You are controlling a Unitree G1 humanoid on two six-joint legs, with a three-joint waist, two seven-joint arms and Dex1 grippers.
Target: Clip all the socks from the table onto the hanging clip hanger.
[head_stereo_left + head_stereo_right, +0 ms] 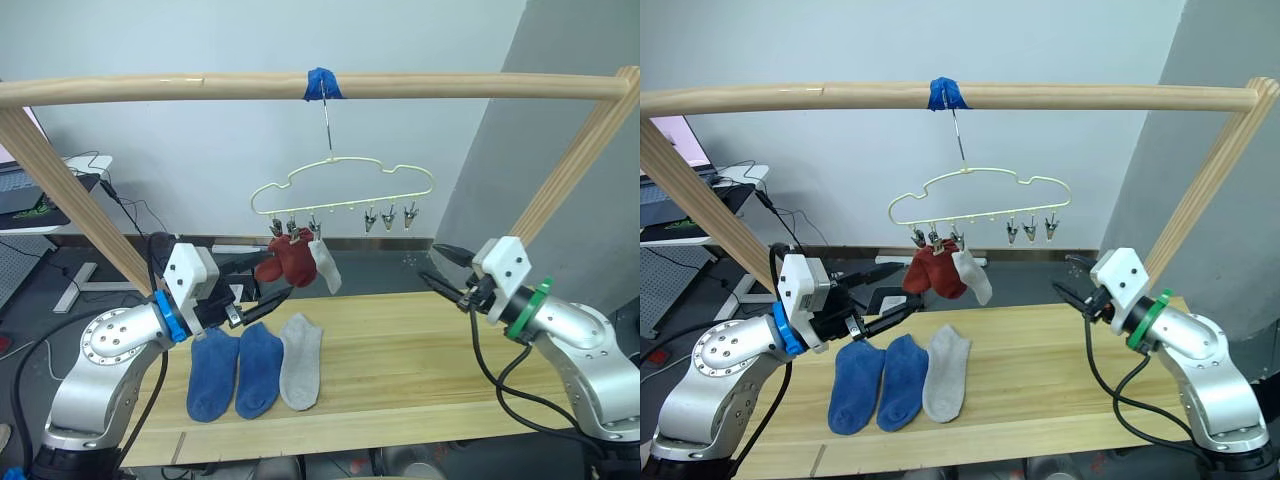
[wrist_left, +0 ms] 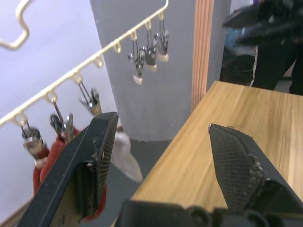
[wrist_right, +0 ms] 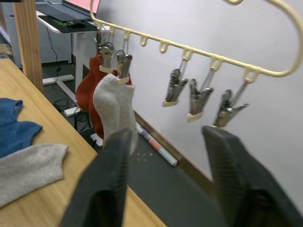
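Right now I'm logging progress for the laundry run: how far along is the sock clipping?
About halfway. Done: two rust red socks and one grey sock hang from clips on the clip hanger. In hand: nothing; the left gripper and right gripper are both open and empty. Left: two blue socks and one grey sock lie on the table; three clips are free.

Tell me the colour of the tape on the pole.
Blue tape, clearest in the left eye view.
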